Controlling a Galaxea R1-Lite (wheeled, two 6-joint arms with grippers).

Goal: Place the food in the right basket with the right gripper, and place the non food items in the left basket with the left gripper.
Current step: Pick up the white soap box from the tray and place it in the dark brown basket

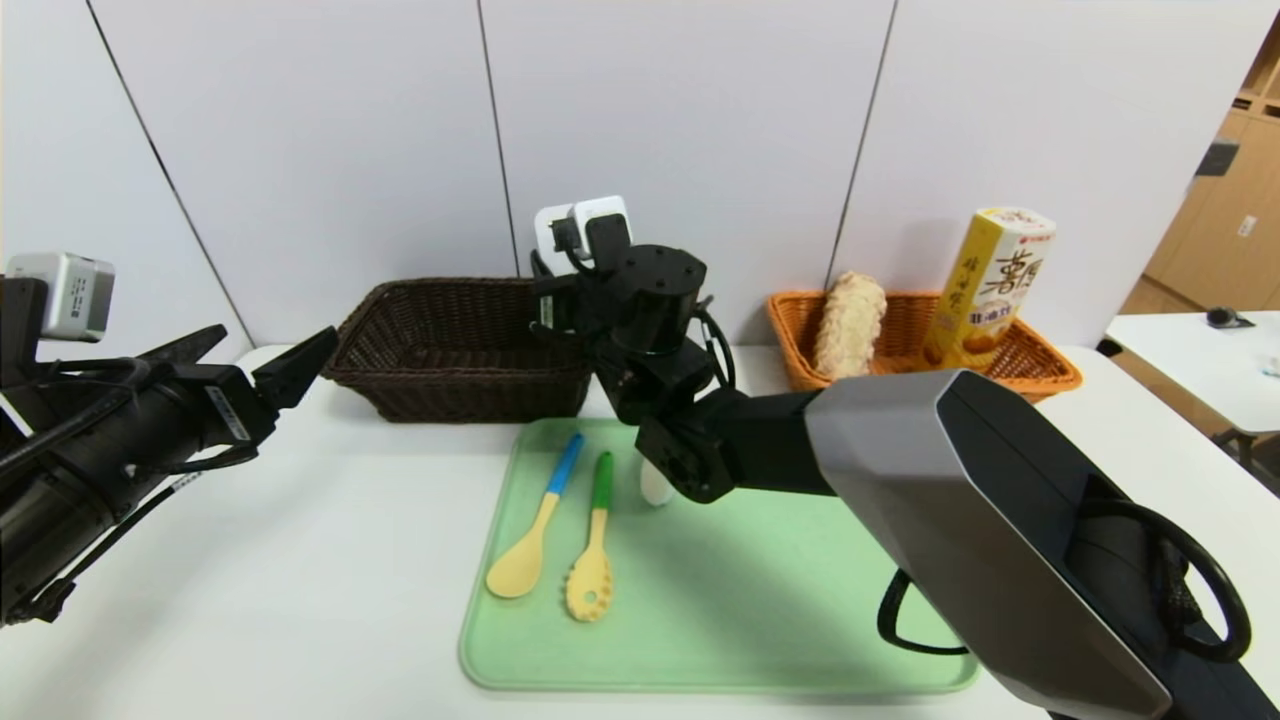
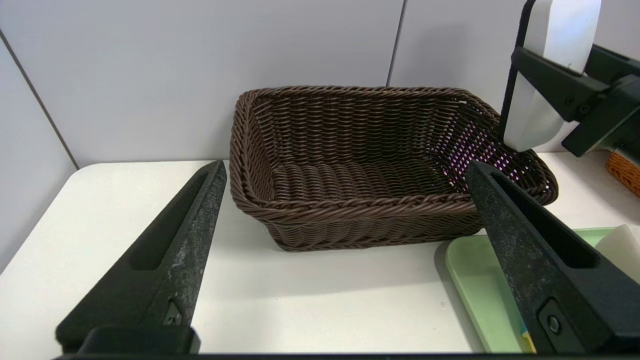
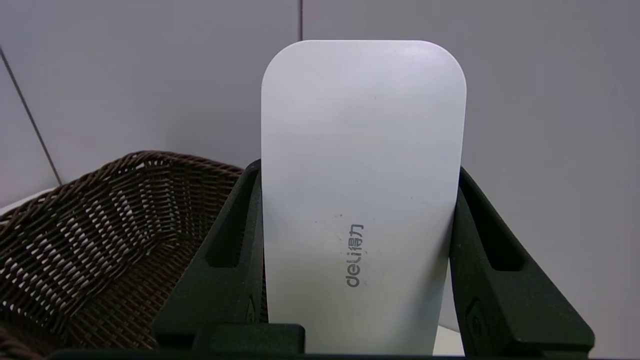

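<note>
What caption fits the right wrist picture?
Right hand holds a flat white box upright beside the dark brown basket.

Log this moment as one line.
right tool: shut on white box, raised by dark basket | left tool: open, idle | spoons: on tray | food: in orange basket

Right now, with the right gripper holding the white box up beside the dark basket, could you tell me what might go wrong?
1. The right gripper pinches the flat white box only by its edges, so it could slip or twist.
2. It is near the dark brown basket's corner; a release here may miss or clip the rim.
3. The open left gripper faces that basket, so the arms could collide.
</note>
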